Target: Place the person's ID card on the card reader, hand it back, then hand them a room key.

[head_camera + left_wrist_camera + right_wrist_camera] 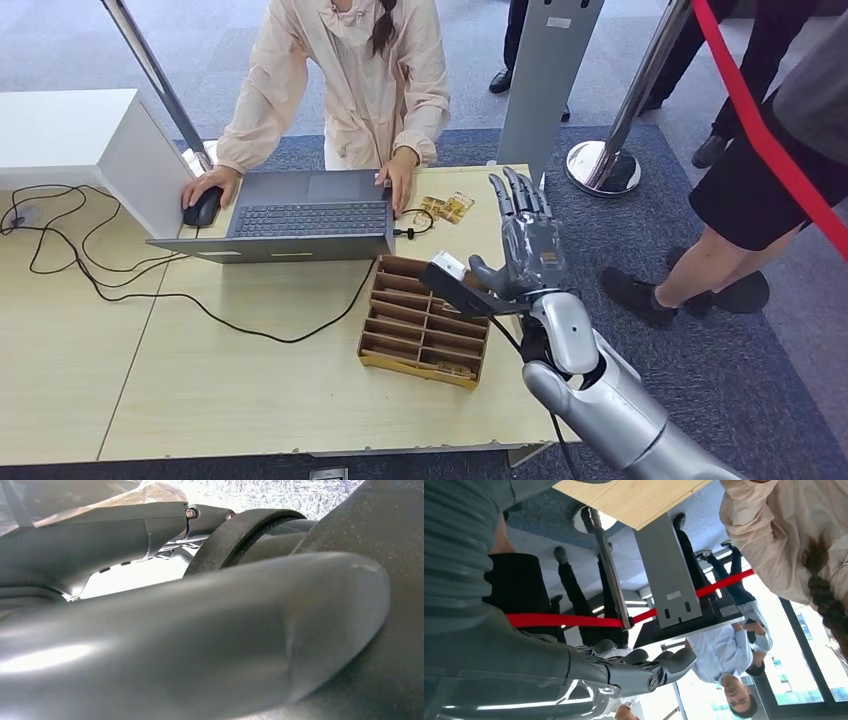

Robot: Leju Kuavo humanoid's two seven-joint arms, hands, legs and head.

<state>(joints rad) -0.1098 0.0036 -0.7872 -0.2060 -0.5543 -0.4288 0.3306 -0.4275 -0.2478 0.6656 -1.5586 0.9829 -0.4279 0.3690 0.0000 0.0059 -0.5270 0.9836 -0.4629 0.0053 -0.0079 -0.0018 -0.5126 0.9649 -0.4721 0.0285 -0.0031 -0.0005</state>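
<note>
Wood desk [250,390] lay before us in the head view; our right hand [522,245] hung at three o'clock of the tray [425,322], fingers straight and apart, likely awaiting the ID card, which we couldn't find. Keys [447,207] lay at twelve o'clock of the tray, whose slots looked mostly bare. Right wrist view: fingers [644,662] apart, empty. Left hand: can't tell.

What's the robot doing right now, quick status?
Right hand raised over the table edge, fingers spread, holding nothing. Left hand: state unclear. Wooden tray of key cards beside it. Person's hands on laptop and mouse; nothing blocking.
</note>
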